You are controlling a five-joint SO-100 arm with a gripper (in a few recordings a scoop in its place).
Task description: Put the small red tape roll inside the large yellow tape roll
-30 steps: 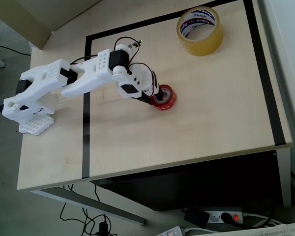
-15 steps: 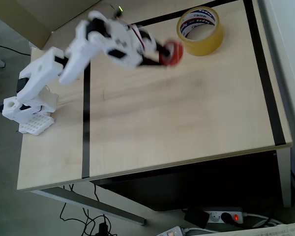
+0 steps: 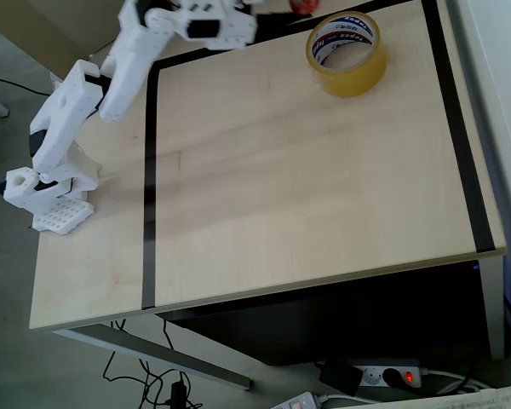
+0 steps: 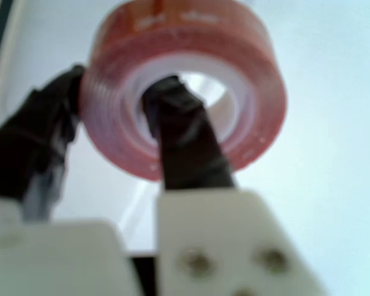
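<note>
The small red tape roll (image 4: 185,86) hangs in my gripper (image 4: 114,120), which is shut on its wall: one dark finger (image 4: 182,139) sits inside the white core, the other finger (image 4: 31,148) outside on the left. From above, the red roll (image 3: 302,6) peeks in at the top edge, raised off the table at the end of the white arm (image 3: 187,21). The large yellow tape roll (image 3: 347,53) stands flat on the table at the back right, just right of and below the red roll in the overhead view.
Black tape lines (image 3: 147,170) mark a rectangle on the wooden table (image 3: 307,187). The arm's white base (image 3: 47,183) sits at the table's left edge. A power strip (image 3: 383,375) and cables lie on the floor in front.
The arm has lifted the red roll from the table's middle and swung it up and back toward the far edge, close to the yellow roll.
</note>
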